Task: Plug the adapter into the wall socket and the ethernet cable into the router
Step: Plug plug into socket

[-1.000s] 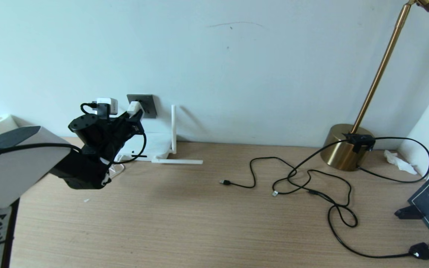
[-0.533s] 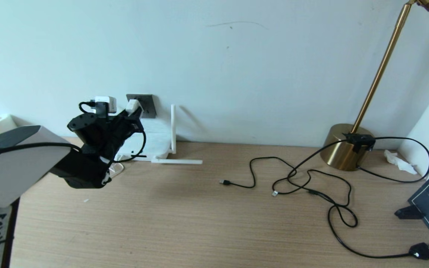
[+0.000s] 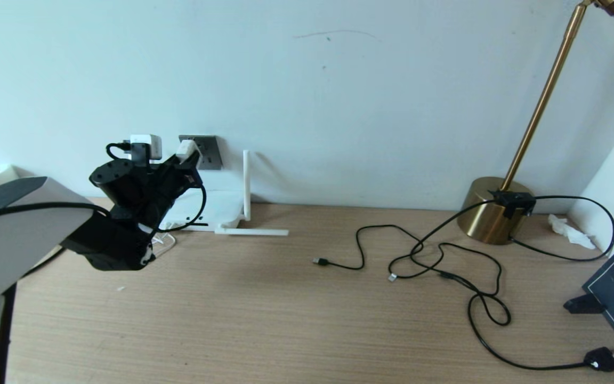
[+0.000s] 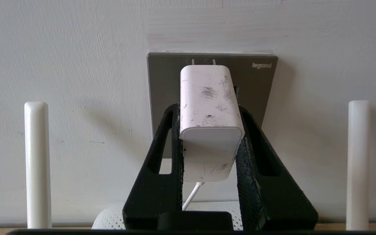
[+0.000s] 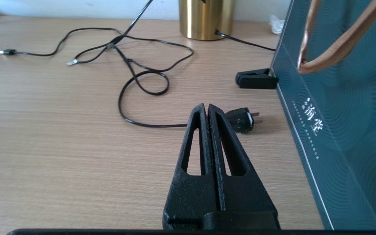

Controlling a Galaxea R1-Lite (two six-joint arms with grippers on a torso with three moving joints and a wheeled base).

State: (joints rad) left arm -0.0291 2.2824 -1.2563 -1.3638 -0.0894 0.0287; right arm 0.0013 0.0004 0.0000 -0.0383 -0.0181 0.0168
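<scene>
At the far left, the left tool [image 4: 209, 111] clamped the adapter [image 4: 209, 120], its prongs at the wall socket [image 4: 162, 85]. The right tool [image 5: 207, 109] hung pinched together, empty, above the surface [image 5: 60, 130].

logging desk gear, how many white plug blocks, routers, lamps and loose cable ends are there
white plug blocks: 1 (adapter)
router: 1
lamp: 1
loose cable ends: 3 (usb tip, ethernet cable, mains plug)
total: 6
</scene>
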